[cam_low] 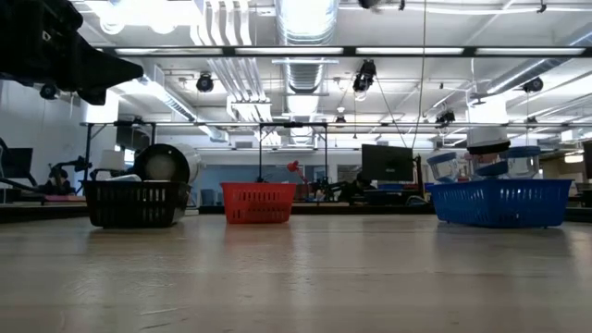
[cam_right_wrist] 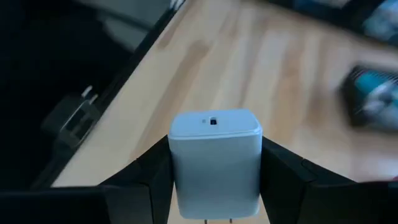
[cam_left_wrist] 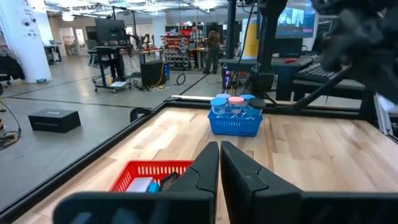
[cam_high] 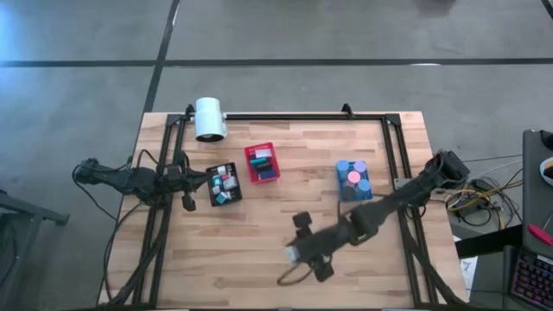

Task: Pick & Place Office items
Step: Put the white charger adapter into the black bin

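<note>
A white block [cam_right_wrist: 214, 158] with a small dark slot in its upper face sits between the fingers of my right gripper [cam_right_wrist: 214, 186]. Seen from above, this gripper [cam_high: 298, 251] hangs over the table's near middle, the pale block [cam_high: 292, 253] at its tip. Other small office items lie in the black bin [cam_high: 225, 184], the red bin [cam_high: 263, 163] and the blue bin [cam_high: 354, 180]. My left gripper [cam_left_wrist: 219, 168] is shut on nothing and waits level at the table's left [cam_high: 200, 181], beside the black bin. My right gripper pinches the white block by two opposite sides [cam_right_wrist: 177, 168] between its two fingers [cam_right_wrist: 149, 177]. It slants down from the table's right side. The block stands out past the fingertips, lifted clear of the table.
A big white cylinder [cam_high: 209, 118] lies at the far left of the table. A black metal frame [cam_high: 393, 147] runs along the table's far, left and right sides. Bare wood lies near the front edge [cam_high: 233, 268].
</note>
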### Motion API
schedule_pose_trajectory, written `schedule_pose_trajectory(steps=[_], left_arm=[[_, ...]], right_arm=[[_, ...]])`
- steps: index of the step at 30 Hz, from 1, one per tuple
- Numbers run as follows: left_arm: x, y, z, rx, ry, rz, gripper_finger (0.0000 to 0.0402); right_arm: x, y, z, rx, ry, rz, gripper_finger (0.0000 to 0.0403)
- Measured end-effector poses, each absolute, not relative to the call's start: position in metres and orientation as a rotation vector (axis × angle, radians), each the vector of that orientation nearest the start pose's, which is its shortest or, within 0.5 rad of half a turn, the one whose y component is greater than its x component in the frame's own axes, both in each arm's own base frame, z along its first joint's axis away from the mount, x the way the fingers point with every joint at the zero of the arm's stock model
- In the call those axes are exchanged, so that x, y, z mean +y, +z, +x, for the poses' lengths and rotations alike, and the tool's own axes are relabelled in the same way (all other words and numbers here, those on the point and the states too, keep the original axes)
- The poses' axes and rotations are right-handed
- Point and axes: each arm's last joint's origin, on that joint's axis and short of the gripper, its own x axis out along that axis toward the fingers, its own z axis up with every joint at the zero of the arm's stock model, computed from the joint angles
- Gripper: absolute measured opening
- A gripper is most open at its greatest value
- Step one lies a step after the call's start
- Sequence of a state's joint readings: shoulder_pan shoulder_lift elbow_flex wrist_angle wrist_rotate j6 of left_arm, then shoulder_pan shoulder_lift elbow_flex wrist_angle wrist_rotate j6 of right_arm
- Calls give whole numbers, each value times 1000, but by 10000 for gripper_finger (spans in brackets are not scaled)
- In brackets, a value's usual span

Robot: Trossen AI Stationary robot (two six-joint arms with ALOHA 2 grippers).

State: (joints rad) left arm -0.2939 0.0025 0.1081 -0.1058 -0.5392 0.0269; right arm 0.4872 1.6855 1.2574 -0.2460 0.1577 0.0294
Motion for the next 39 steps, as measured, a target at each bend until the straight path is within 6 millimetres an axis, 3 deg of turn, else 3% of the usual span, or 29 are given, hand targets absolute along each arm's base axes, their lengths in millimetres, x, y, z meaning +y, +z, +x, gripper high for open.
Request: schedule_pose_trajectory(steps=[8, 15, 24, 32, 39], left_arm=[[-11, 190, 87, 2, 245, 18, 20], [-11, 190, 87, -6, 245, -44, 18], [-11, 190, 87, -13, 248, -65, 20], [-10, 190, 87, -11, 254, -32, 17], [-10, 190, 87, -10, 260, -25, 12]], right_arm=[[129, 280, 333, 397, 228, -117, 171], [102, 279, 303, 210, 180, -17, 171], [77, 248, 247, 32, 78, 40, 171], [56, 201, 195, -196, -37, 74, 171], [47, 182, 172, -240, -64, 145, 171]])
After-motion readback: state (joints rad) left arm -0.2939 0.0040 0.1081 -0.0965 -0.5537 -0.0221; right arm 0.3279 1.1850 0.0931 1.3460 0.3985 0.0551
